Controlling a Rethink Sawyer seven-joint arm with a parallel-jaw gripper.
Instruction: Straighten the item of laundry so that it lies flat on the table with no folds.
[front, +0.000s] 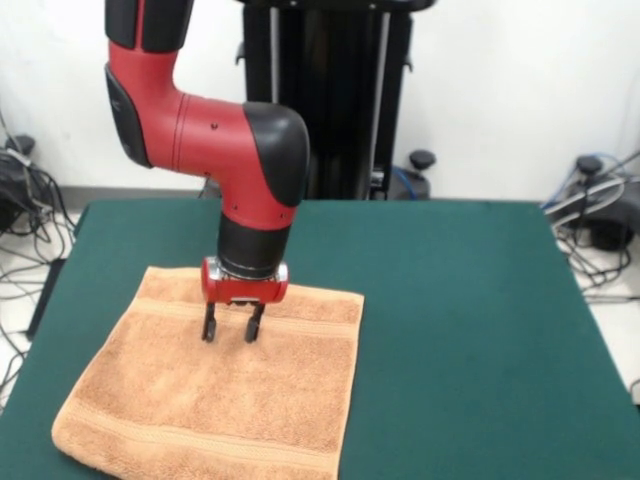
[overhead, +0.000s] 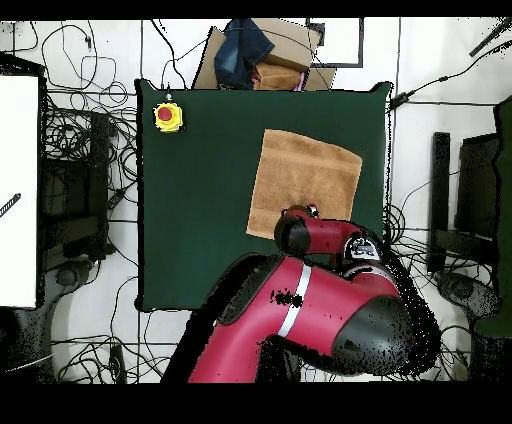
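We see the red and black arm (front: 215, 140) reaching down over the bench (front: 450, 300), its claw (front: 232, 328) parted and empty, the two dark fingers (front: 209, 327) poised at or just above the peach-orange towel (front: 220, 400); whether they touch the pile we cannot tell. The towel lies toward one side of the green top, well inside the far edge, with its near corners a little way in from the bench's front edge in the overhead view. It looks almost flat already, roughly square, with a woven band (front: 270, 318) running just beside the claw and another near the front edge.

In our judgement the risks from here are small but real. A pinch in the middle of the cloth would lift a ridge and make a fold where none shows now. A drag toward the front could pull the towel's front edge off the bench, though a clear strip of green is left there. Pressing hard could bunch the terry under the fingers.

The bench top is dark green and matte, bare apart from the towel and a yellow box with a red button (overhead: 168, 117) at one corner. Around it we see white floor strewn with black cables (overhead: 90, 150), a cardboard box with dark cloth on it (overhead: 262, 55) beyond one edge, and dark equipment to either side.
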